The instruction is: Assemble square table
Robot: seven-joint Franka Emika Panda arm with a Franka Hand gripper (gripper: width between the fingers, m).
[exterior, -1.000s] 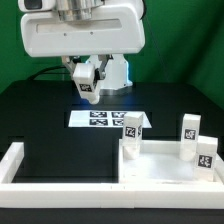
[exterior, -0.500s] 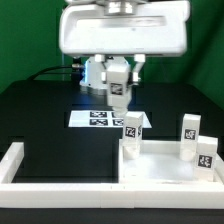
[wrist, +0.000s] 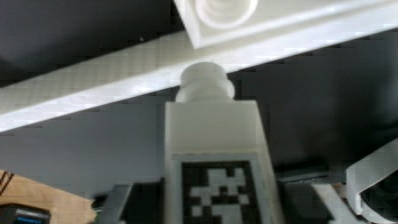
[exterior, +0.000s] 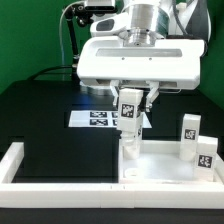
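Counter: black, its near edge cut off.
Pincer: mine, clamped on a leg; fingertips hidden.
Panel: partly behind leg.

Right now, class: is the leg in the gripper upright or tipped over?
Upright. The leg hangs vertically in the gripper above the square table; the wrist view shows its peg pointing down toward the panel.
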